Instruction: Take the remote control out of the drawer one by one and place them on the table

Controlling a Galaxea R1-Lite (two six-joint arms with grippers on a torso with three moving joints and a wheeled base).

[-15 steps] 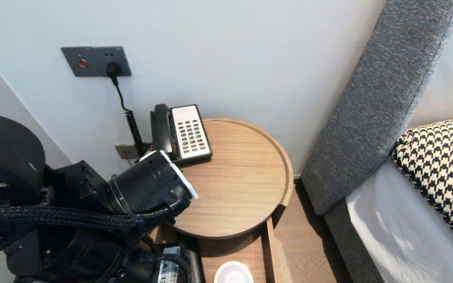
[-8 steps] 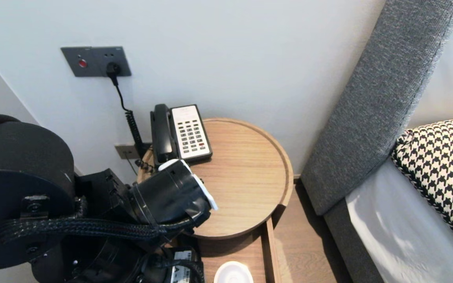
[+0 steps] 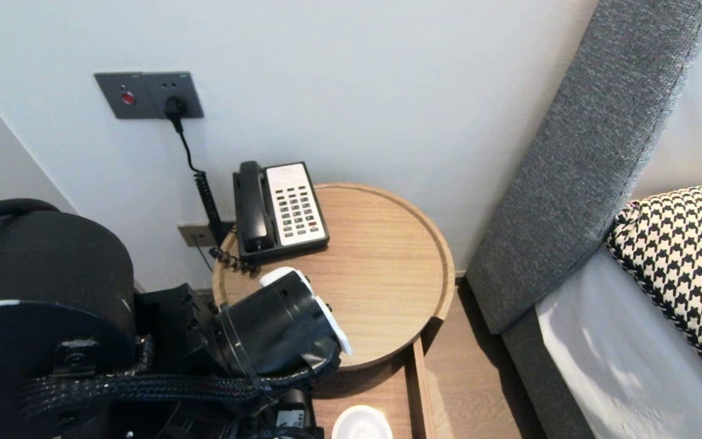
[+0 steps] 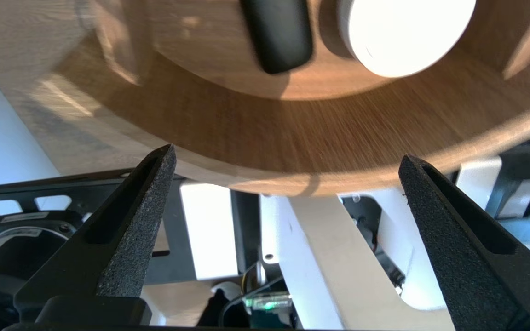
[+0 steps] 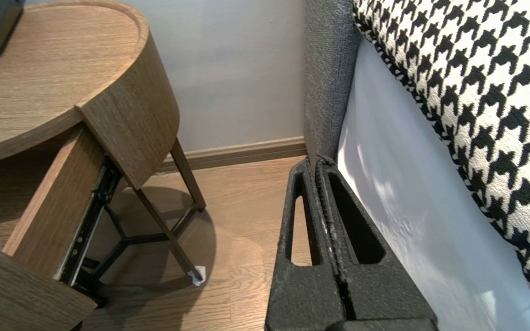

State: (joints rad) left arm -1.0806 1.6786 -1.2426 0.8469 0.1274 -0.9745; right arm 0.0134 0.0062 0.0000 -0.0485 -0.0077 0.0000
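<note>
Fingers (image 4: 127, 220) of your left gripper (image 4: 287, 156) gaped wide and empty near the black bar (image 4: 276, 37) in the drawer (image 4: 292, 138). Centring them over it looked wise. Your right gripper (image 5: 316, 161) hung closed beside the bed (image 5: 384, 151).

A round light-wood desk with a raised rim (image 3: 387, 286) stands on a wooden plank floor (image 3: 473, 378), bearing a black corded telephone with a white keypad (image 3: 281, 207) at its rear left edge. Its open wooden drawer (image 3: 417, 390) below holds a white round object (image 3: 361, 425), with a black oblong object (image 4: 276, 34) just beside it.
</note>
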